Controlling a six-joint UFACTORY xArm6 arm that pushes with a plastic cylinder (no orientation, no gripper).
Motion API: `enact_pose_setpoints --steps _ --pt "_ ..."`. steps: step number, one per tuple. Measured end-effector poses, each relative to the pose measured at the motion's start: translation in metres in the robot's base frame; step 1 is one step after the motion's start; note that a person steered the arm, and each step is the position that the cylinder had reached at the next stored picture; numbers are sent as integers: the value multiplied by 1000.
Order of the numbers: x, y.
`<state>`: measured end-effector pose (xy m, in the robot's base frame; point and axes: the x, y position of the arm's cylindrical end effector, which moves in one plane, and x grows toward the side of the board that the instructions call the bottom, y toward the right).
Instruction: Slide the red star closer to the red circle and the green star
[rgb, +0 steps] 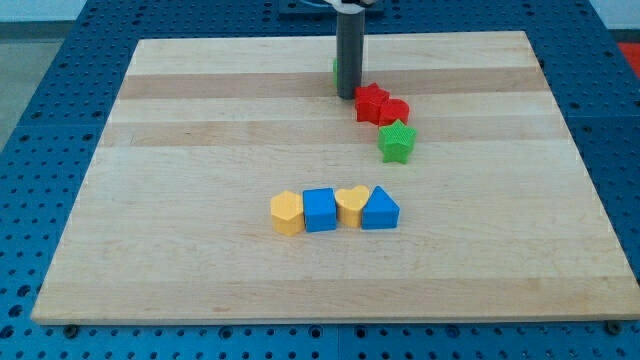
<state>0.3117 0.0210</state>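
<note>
My tip (347, 96) rests on the wooden board (200, 150) near its top edge, grasping nothing (a bare rod), just left of the red star (372, 102). A green block (336, 70) peeks out behind the rod. The red star touches the red circle (396, 111); the green star (397, 141) sits just below. Toward the view's bottom, well apart, runs a row: yellow hexagon (286, 212), blue cube (320, 209), yellow heart (350, 204), blue triangle (380, 209). The board's left half lies open.
</note>
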Motion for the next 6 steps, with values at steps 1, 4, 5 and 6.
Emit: enact_pose_setpoints --steps 1,4,5,6 --pt "-19 8" --pt "-11 56" --pt "4 41" --pt "16 20"
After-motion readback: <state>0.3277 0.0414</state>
